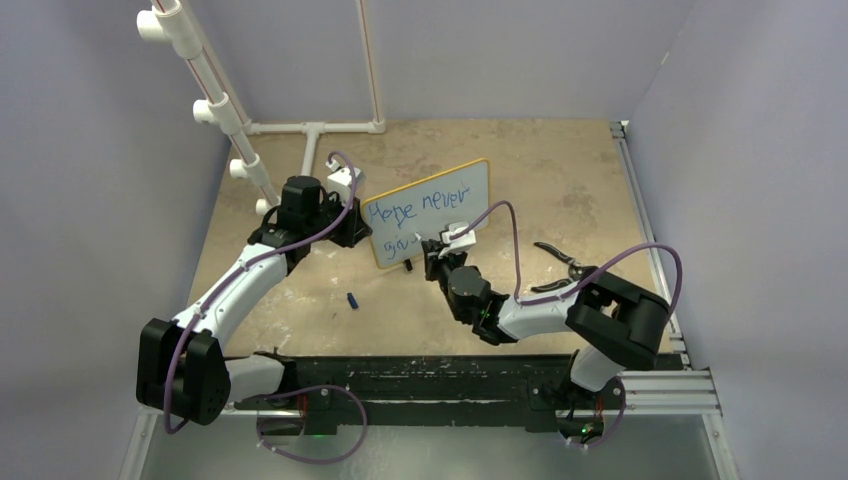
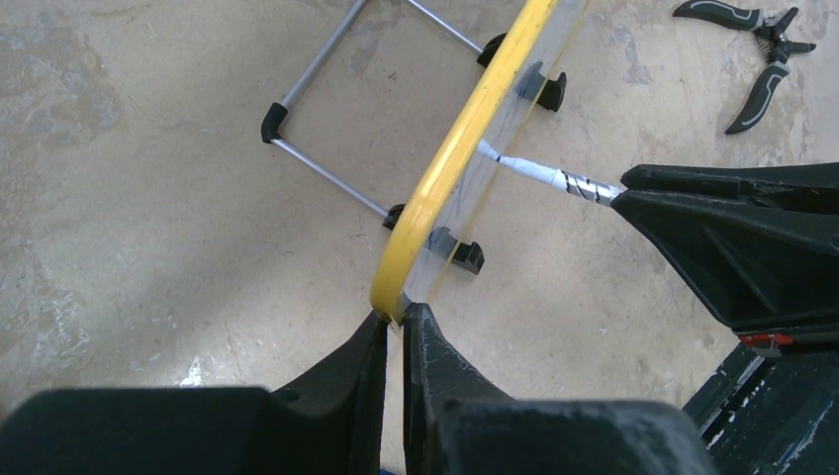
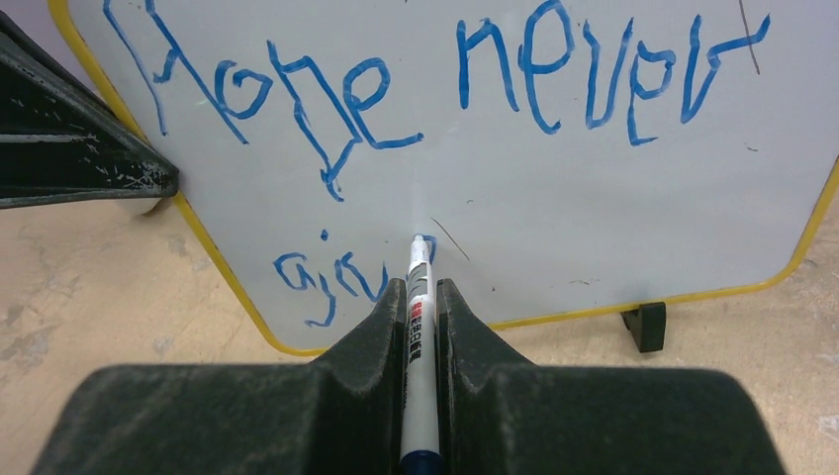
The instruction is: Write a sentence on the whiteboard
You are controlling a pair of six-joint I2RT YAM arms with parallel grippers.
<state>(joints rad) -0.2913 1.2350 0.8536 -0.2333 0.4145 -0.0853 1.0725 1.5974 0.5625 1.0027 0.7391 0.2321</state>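
Note:
The whiteboard [image 1: 440, 190] stands tilted on the tan table, white with a yellow frame. Blue writing on it [image 3: 416, 89] reads "Hope never" on the top line and "giv" [image 3: 326, 277] below. My left gripper [image 1: 352, 228] is shut on the board's left edge [image 2: 435, 198]; its jaws pinch the yellow frame. My right gripper [image 1: 437, 252] is shut on a white marker [image 3: 418, 327], whose tip touches the board just right of "giv". The marker also shows in the left wrist view [image 2: 554, 178] against the board's face.
Black pliers [image 1: 562, 260] lie on the table right of the board and show in the left wrist view [image 2: 752, 49]. A small blue cap [image 1: 352, 299] lies in front of the board. A white pipe frame [image 1: 215, 100] stands at the back left. A metal stand [image 2: 326, 109] lies behind the board.

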